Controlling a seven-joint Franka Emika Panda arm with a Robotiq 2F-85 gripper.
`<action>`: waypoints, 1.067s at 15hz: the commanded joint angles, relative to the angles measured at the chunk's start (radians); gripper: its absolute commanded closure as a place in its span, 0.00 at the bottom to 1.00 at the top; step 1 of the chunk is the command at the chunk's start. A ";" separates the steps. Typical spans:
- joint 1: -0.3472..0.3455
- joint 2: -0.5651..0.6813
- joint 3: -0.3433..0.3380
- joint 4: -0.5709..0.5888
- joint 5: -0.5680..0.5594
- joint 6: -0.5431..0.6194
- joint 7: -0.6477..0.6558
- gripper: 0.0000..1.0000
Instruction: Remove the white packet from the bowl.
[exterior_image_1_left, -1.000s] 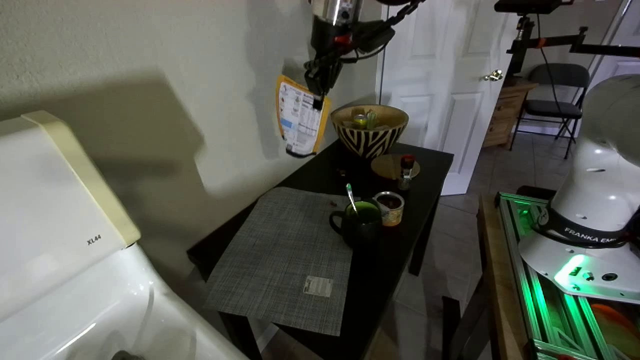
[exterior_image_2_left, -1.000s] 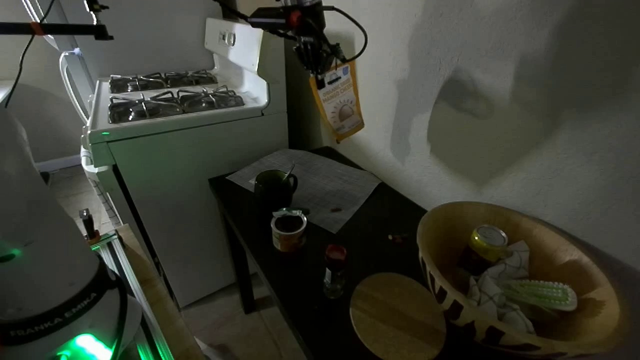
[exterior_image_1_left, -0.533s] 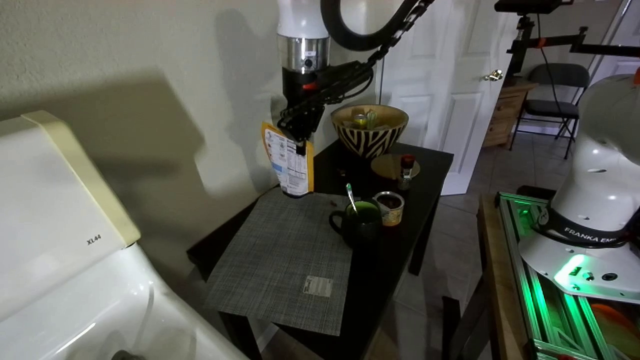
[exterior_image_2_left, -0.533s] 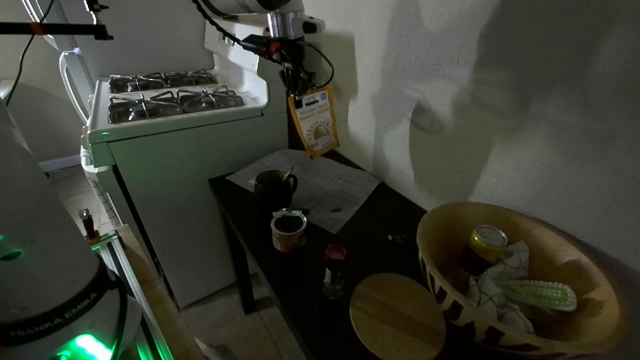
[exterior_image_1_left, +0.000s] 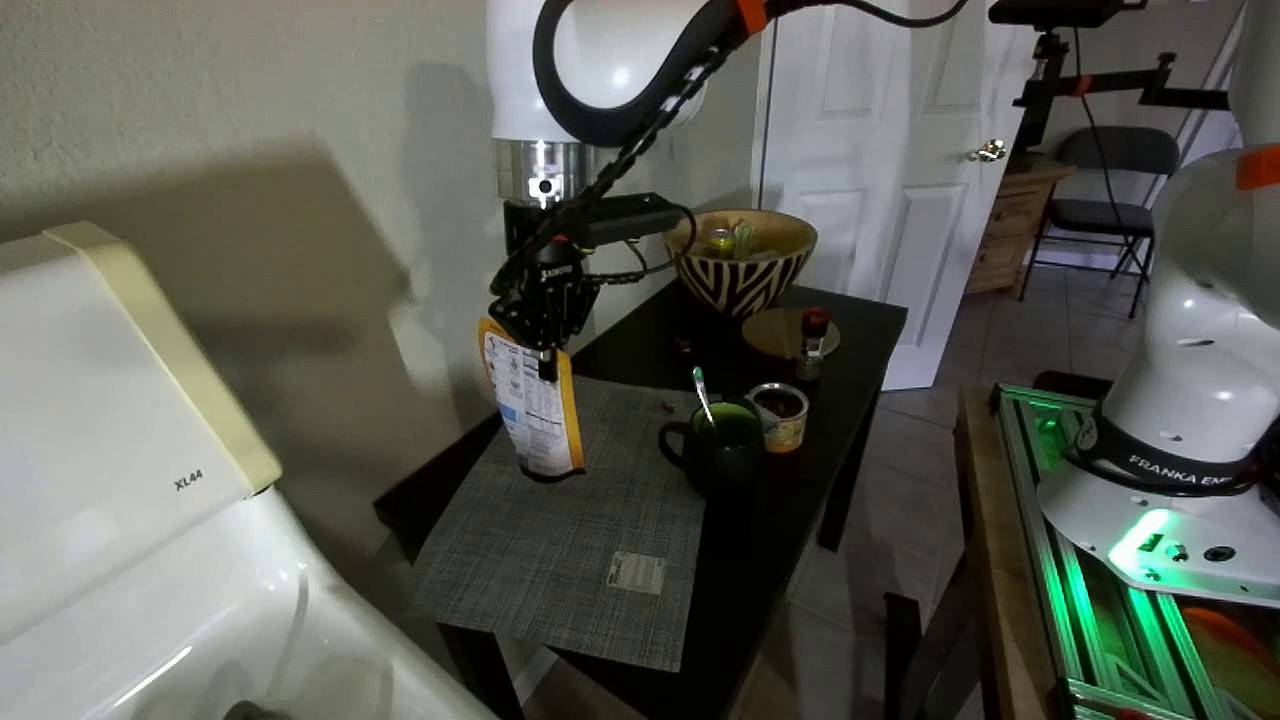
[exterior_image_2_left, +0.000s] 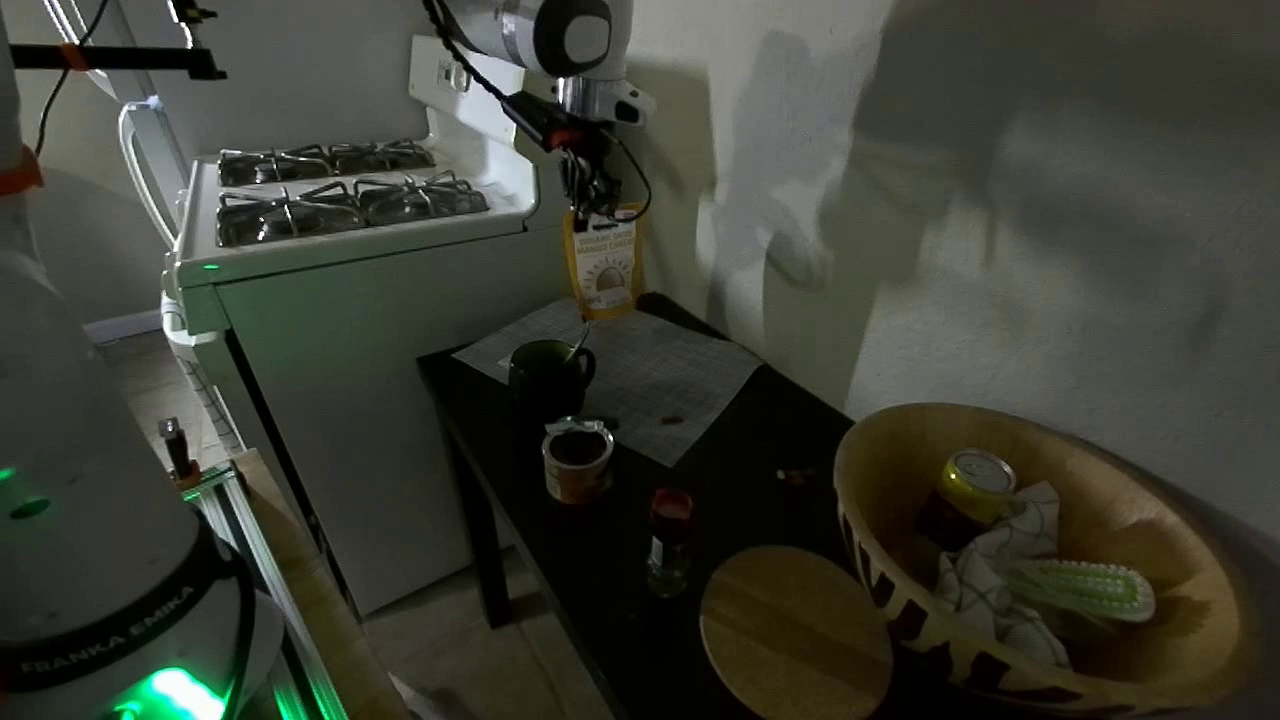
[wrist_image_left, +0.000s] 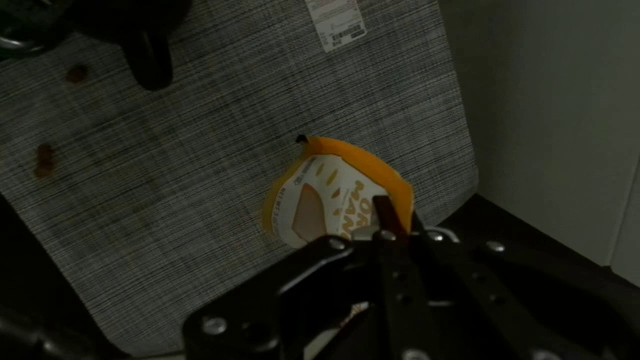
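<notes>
The white packet with orange edges (exterior_image_1_left: 535, 410) hangs from my gripper (exterior_image_1_left: 547, 365) over the grey placemat (exterior_image_1_left: 560, 560). It shows also in an exterior view (exterior_image_2_left: 606, 272), printed front outward, and in the wrist view (wrist_image_left: 325, 195). My gripper (exterior_image_2_left: 582, 222) is shut on the packet's top edge; the fingertips (wrist_image_left: 397, 215) pinch it in the wrist view. I cannot tell how far its bottom is above the mat. The zebra-striped wooden bowl (exterior_image_1_left: 735, 285) stands at the far end of the table, away from the packet. Its inside (exterior_image_2_left: 1110, 510) holds other things.
A dark mug with a spoon (exterior_image_1_left: 725, 460), an open cup (exterior_image_1_left: 783, 425), a red-capped bottle (exterior_image_2_left: 668, 550) and a round wooden board (exterior_image_2_left: 795, 630) stand on the black table. The bowl holds a yellow can (exterior_image_2_left: 975, 480), a cloth and a green corn-like item. A wall and a white stove (exterior_image_2_left: 400, 350) border the table.
The gripper has carried the packet away from the bowl and down, from beside the bowl near the wall to low over the placemat. The bowl and table items have not moved.
</notes>
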 joint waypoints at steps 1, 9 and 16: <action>-0.007 0.075 -0.003 0.059 0.119 -0.006 -0.083 0.99; -0.023 0.134 -0.034 0.087 0.187 -0.004 -0.138 0.99; 0.012 0.074 -0.100 0.075 0.022 -0.047 -0.076 0.42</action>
